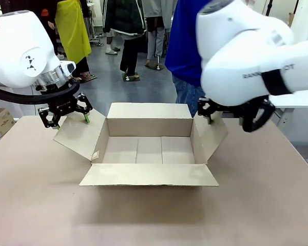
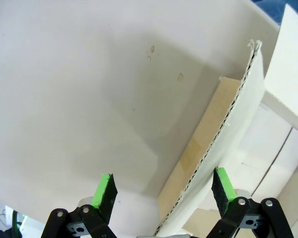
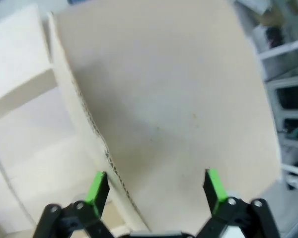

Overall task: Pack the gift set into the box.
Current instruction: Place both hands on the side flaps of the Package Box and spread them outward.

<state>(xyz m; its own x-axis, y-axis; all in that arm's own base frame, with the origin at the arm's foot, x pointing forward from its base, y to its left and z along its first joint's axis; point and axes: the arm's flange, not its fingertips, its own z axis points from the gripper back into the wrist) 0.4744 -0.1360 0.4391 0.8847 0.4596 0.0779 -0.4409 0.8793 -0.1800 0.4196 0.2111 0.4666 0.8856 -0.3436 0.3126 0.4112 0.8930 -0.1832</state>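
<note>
**Mid-table: open box, both grippers spread at its side flaps**

Nearest the camera is bare tan table. Next comes the box, brown corrugated, sitting mid-table btwn the two arms w/ all 4 top flaps folded out. Near flap lies almost flat, pointing at the robot's side. Inside, the bottom panels show w/ two seams across.

L side: L flap slants up and outward. L gripper hangs at that flap's outer top edge, fingers spread wide, gripping nothing. In the left wrist view the flap's corrugated edge runs up btwn the green pads, much nearer one pad than the other. Contact w/ that pad: can't tell.

R side: R flap slants up and outward likewise. R gripper, blurred in the front view, is at the flap's upper edge, also spread and holding nothing. In the right wrist view the flap edge passes btwn its pads, close by the pad on the box side, w/ a clear gap to the other. Touching or not: can't tell.

Farther off, far flap leans away toward a person in a blue top and jeans, standing just behind the table's far edge. Off the table's L end, a small carton w/ print sits on the floor. Bkgd: several other people stand on the grey floor.
</note>
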